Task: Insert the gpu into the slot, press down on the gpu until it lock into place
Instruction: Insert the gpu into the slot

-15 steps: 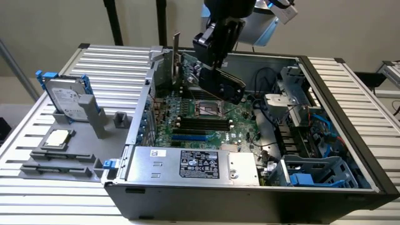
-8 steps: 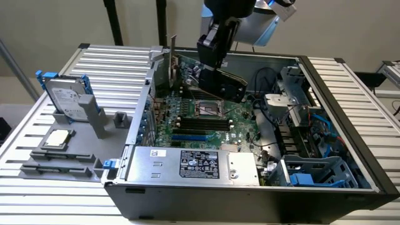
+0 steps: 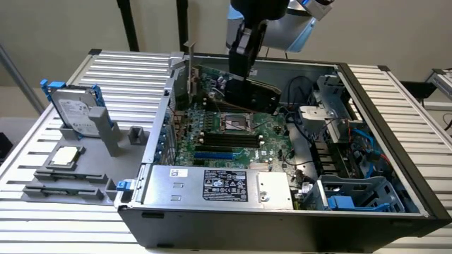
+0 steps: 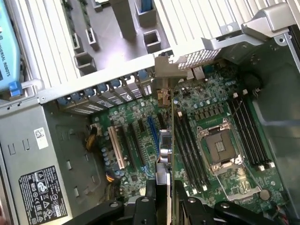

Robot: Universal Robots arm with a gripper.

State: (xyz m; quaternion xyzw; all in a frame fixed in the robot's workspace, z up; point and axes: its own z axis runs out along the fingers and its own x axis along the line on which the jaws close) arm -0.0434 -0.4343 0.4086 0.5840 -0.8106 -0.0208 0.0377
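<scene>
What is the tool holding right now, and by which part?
The tool holds the gpu, clamped on the card's upper long edge.

Running out of frame

My fingers [image 4: 140, 213] are running off the wrist view's edge, and the gpu [image 4: 164, 150], showing edge-on between them, is hiding part of the slot [image 4: 151, 133].

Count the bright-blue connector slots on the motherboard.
1. The slot lies between the black memory strips and the power supply; the gpu over the motherboard may hide others.
</scene>
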